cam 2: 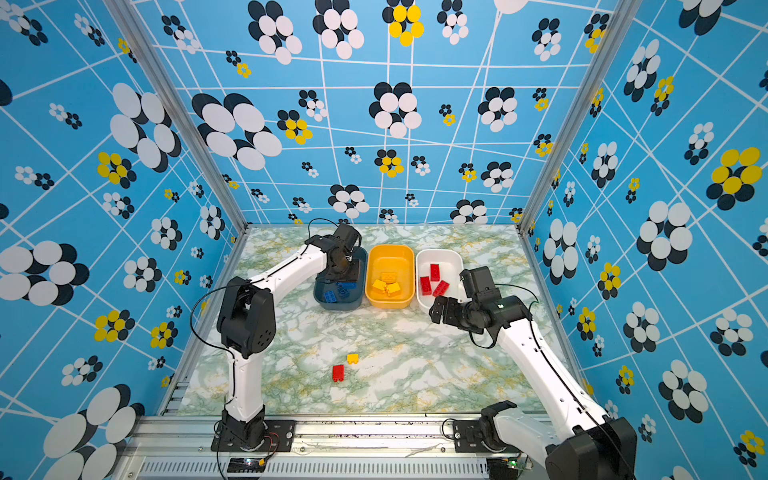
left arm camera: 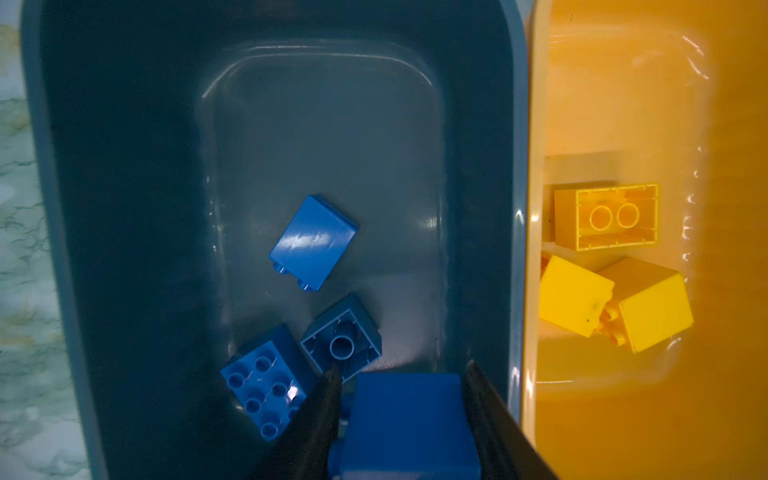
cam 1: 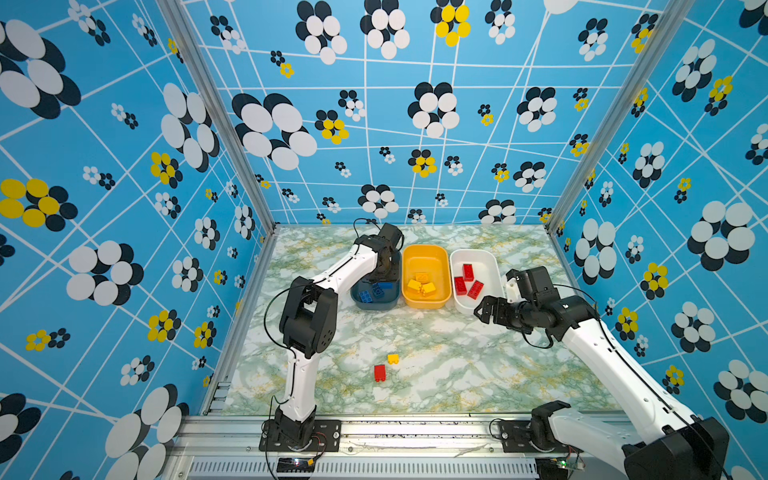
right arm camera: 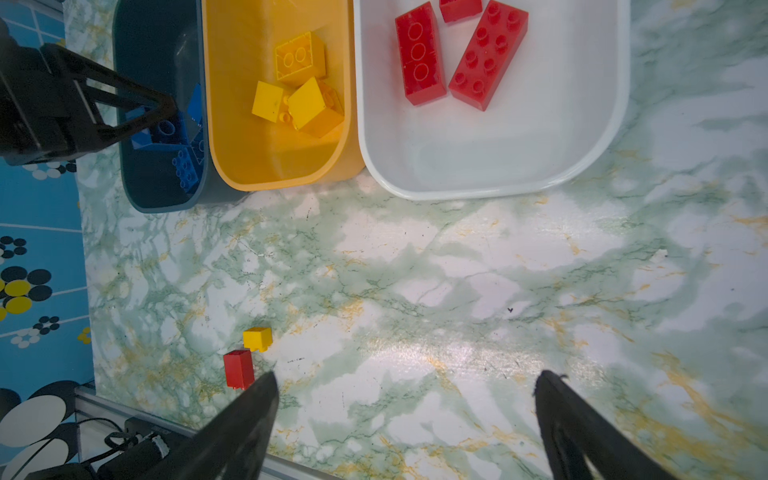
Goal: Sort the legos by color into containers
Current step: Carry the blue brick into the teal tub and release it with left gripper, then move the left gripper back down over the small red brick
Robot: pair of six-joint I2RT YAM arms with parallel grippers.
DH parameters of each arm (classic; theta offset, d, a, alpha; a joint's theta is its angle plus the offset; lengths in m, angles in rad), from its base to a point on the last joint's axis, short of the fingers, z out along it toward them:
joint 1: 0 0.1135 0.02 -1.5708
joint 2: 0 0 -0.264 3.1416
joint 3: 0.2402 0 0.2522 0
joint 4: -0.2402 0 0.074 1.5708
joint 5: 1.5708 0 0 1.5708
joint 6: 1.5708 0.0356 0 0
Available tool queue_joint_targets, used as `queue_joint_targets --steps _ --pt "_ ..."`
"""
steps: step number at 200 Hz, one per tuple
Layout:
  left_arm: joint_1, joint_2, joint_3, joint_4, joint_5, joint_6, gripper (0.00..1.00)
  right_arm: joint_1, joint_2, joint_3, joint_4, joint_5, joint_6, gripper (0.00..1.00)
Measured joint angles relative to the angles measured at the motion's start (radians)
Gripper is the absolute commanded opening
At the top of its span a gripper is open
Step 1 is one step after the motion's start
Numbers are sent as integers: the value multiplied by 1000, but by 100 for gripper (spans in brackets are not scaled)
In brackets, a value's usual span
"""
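The marbled table (cam 1: 449,365) carries three tubs in a row toward its back edge: the teal tub (cam 1: 375,306), the yellow tub (cam 1: 428,257) pressed close against it, and the white tub (cam 1: 484,261) on the far side of the yellow one.

The left gripper (left arm camera: 402,370) reaches down inside the teal tub. Its jaws are clamped on the held blue brick (left arm camera: 407,419), which fills the gap between the two fingers. That brick hangs by the tub wall nearest the yellow tub; whether it touches the tub floor I cannot tell.

The right gripper (right arm camera: 406,376) hovers over bare table just off the front corner of the white tub, as both top views show. Its jaws are spread wide with nothing between them.

Three more blue bricks lie on the teal tub's floor close to the left gripper: one on its side (left arm camera: 313,243), one hollow side up (left arm camera: 340,343) and one studs up (left arm camera: 266,386).

Three yellow bricks (left arm camera: 615,216) sit bunched in the yellow tub, and three red bricks (right arm camera: 419,54) lie in the white tub.

On the table's front part, the loose red brick (cam 1: 379,372) and the smaller loose yellow brick (cam 1: 393,358) lie just beside each other, well apart from both grippers.
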Motion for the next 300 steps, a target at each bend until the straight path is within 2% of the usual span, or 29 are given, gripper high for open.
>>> queue_joint_targets --steps 35,42,103,203,300 --pt "1 24 9 0 3 5 42 0 -6 -8 -3 2 4 97" --pt "1 24 9 0 3 5 48 0 -6 -10 -3 3 4 98" --pt "1 23 13 -2 3 5 59 0 -6 -10 -3 4 7 98" --pt "-10 -80 -66 7 2 -8 63 0 -3 -10 -3 3 7 98" --pt "-82 -343 -338 7 1 -94 74 0 55 -10 -2 -24 -4 98"
